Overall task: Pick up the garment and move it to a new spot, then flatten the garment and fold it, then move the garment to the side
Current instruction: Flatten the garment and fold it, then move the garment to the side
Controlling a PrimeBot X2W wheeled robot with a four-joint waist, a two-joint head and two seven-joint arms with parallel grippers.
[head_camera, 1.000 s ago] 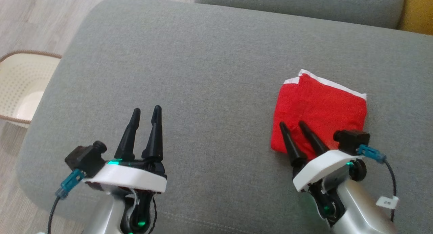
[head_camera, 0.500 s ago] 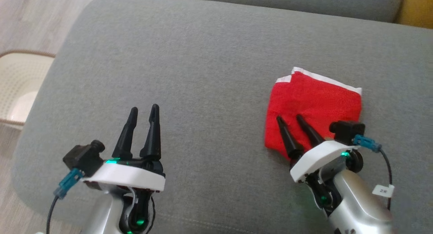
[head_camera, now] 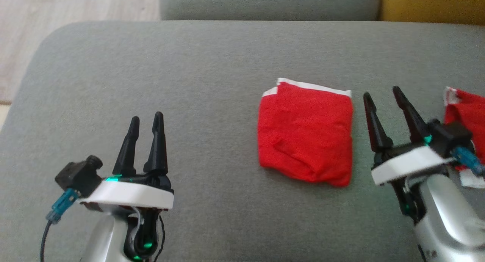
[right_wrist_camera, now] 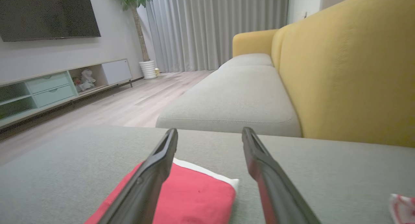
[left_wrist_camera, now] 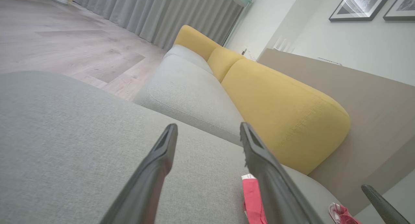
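right hand (head_camera: 381,92) spread, empty, just beside folded red garment (head_camera: 306,133), left hand (head_camera: 146,116) spread

red garment (head_camera: 305,135) (white edge), folded square, flat on cushion (head_camera: 189,83)

i have my left gripper (head_camera: 146,118) at the lower left of the head view, forearm rising from the bottom edge, its two dark fingers parted, pointing up the frame, holding nothing. my right gripper (head_camera: 382,92) sits higher at the right edge, fingers spread, leaning left, empty.
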